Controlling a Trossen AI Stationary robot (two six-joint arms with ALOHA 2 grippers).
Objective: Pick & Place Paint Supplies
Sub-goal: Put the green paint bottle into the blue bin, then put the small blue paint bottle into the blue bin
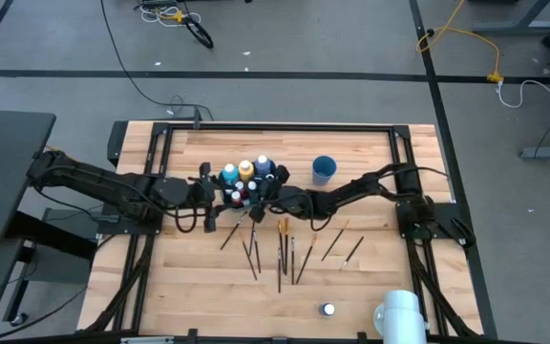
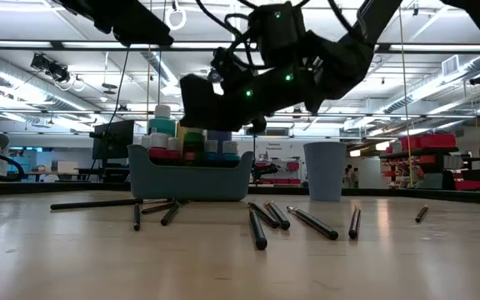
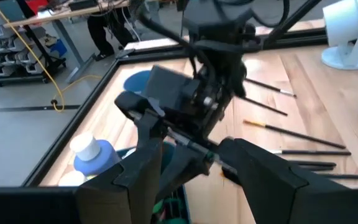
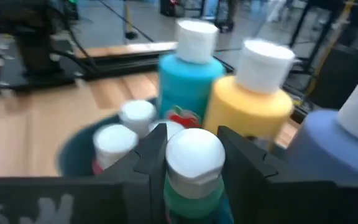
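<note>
A teal bin [image 1: 229, 199] at the table's middle holds several white-capped paint bottles [image 1: 246, 172], standing upright. Several dark-handled paintbrushes [image 1: 281, 250] lie flat on the wood nearer the front, and one small capped bottle [image 1: 327, 309] stands alone near the front edge. My right gripper [image 1: 269, 196] reaches over the bin from the right, shut on a green bottle [image 4: 194, 199] with a white cap. My left gripper [image 3: 191, 180] hovers open at the bin's left side [image 1: 212, 194], holding nothing. My right gripper pinches the green bottle between its two fingers, one on each side of its white cap [image 4: 194, 155] and neck. The fingers come nearly level from the table's right. The bottle stands upright among the others over the bin; its base is hidden.
A blue cup [image 1: 324, 170] stands just right of the bin, toward the far edge. A white rounded object [image 1: 399, 315] sits at the front right corner. Black frame rails [image 1: 285, 127] border the table. The two grippers face each other closely across the bin.
</note>
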